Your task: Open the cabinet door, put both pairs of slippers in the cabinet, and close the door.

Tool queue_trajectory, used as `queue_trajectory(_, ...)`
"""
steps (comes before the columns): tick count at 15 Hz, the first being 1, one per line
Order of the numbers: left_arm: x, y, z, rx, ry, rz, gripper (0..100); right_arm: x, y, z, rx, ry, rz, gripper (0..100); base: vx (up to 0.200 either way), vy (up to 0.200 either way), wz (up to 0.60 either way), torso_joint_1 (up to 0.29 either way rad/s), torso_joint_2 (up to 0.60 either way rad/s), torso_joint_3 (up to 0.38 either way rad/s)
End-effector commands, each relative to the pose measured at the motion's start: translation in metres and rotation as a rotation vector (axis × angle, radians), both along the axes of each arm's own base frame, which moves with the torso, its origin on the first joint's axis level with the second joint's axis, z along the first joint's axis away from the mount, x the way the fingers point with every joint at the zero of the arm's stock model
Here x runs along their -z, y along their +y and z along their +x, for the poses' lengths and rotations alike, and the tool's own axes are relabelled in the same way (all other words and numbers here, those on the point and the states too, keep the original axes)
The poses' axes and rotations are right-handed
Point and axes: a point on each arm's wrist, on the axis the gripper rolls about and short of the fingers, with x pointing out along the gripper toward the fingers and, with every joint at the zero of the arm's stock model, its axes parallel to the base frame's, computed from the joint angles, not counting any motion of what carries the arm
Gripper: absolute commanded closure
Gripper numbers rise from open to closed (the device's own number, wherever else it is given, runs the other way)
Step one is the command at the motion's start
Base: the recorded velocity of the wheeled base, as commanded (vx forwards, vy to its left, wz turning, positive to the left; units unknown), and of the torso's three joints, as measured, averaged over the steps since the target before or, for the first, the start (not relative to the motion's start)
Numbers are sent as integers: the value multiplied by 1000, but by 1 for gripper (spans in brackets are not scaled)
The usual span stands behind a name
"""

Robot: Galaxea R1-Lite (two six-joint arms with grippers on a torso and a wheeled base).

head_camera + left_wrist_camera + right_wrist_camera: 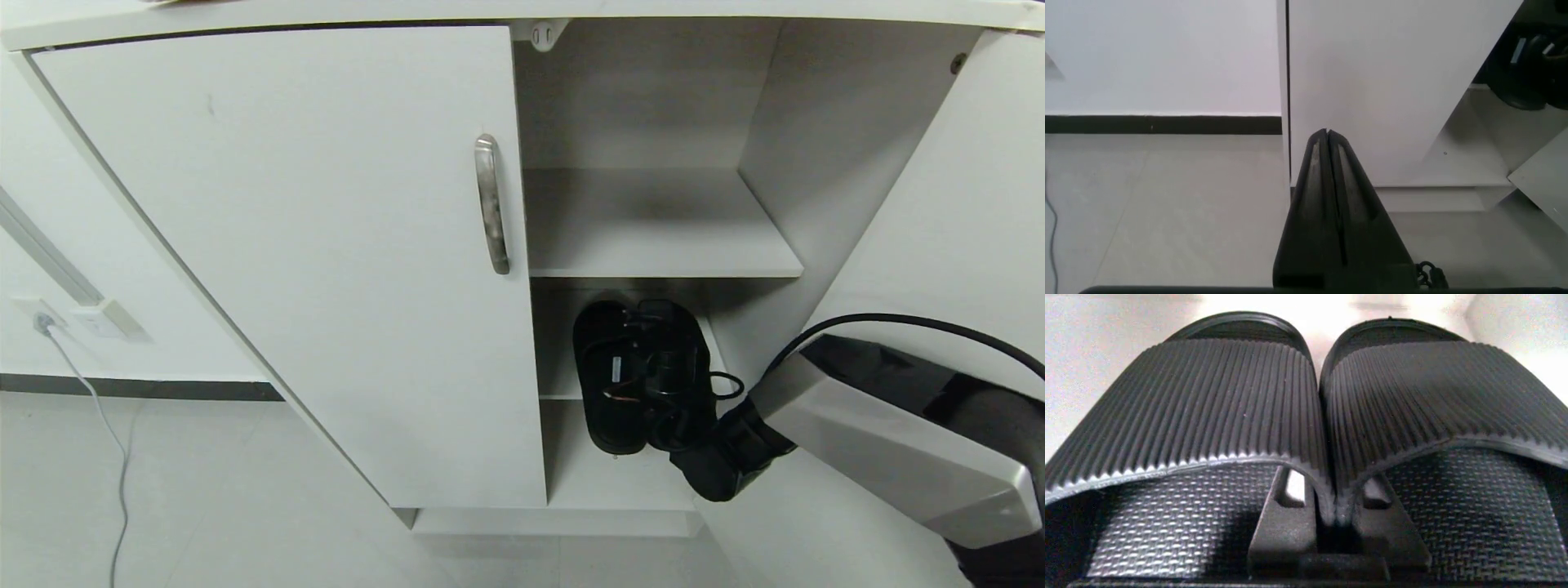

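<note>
Presently we list: white cabinet [653, 98], one door [286, 245] shut, with a metal handle [491, 204], the other door [963, 204] swung open. Pair of black slippers [611, 367], side by side in the lower compartment beneath the shelf [653, 229]. Right gripper [1327, 510]: fingers [1282, 523] clamped on the slippers' adjoining inner edges, under the straps. Left gripper [1326, 135]: fingers pressed together, empty, low above the floor [1167, 212], pointing toward the shut door's bottom corner.
</note>
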Motion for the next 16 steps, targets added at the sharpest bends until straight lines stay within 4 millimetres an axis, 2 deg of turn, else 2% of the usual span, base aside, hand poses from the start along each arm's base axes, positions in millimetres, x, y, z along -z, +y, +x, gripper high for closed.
queue_trajectory(1, 0, 0, 0, -2, 2, 0, 100, 2, 4, 18, 15, -2, 3, 100, 0, 0, 0, 0, 0, 0)
queue_trajectory(3, 0, 0, 0, -2, 2, 0, 100, -1, 3, 29, 29, -1, 4, 100, 0, 0, 0, 0, 0, 0)
queue_trajectory(4, 0, 0, 0, -2, 2, 0, 100, 0, 2, 40, 43, -1, 1, 100, 0, 0, 0, 0, 0, 0)
queue_trajectory(9, 0, 0, 0, -3, 2, 0, 100, -17, -1, 56, 43, -9, 4, 100, 0, 0, 0, 0, 0, 0)
queue_trajectory(16, 0, 0, 0, -2, 2, 1, 100, -2, -7, 75, 35, 0, 1, 100, 0, 0, 0, 0, 0, 0)
